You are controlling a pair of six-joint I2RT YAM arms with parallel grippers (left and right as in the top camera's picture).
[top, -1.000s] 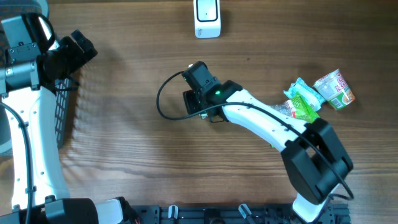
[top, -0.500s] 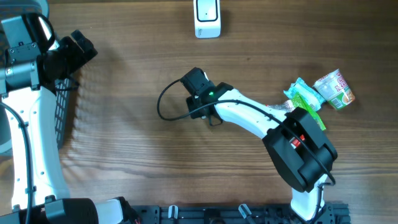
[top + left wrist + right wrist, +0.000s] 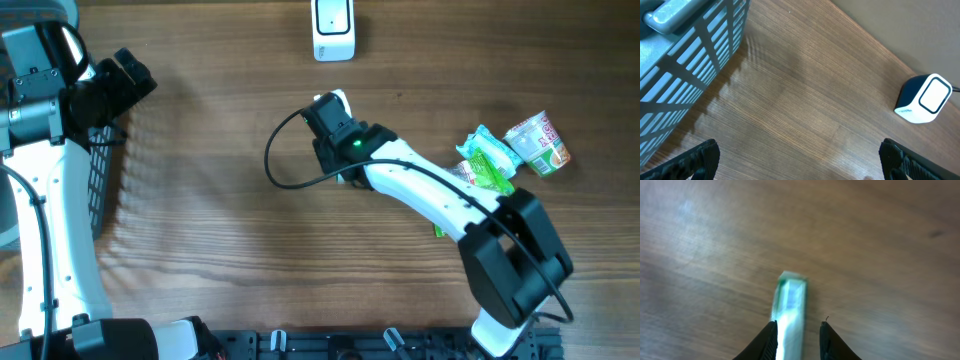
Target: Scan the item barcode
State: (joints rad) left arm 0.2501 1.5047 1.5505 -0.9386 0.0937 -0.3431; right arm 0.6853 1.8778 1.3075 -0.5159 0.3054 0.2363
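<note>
The item (image 3: 790,305) is a thin white and green box seen edge-on between the fingers of my right gripper (image 3: 797,340), which is shut on it; the view is blurred. From overhead, the right gripper (image 3: 330,110) is in the middle of the table with the item's white end (image 3: 337,98) sticking out toward the white barcode scanner (image 3: 333,30) at the far edge. My left gripper (image 3: 800,160) is wide open over bare wood with nothing between its fingers, and the scanner (image 3: 925,98) lies ahead to its right. From overhead, the left gripper (image 3: 135,78) sits at the far left.
A slatted basket (image 3: 105,170) stands at the left edge, under the left arm, and shows again in the left wrist view (image 3: 685,75). A green snack packet (image 3: 490,165) and a small printed cup (image 3: 540,143) lie at the right. A black cable loops left of the right wrist.
The right gripper closed on the item and has moved up the table toward the scanner, taking the item with it. The left arm has not moved.
</note>
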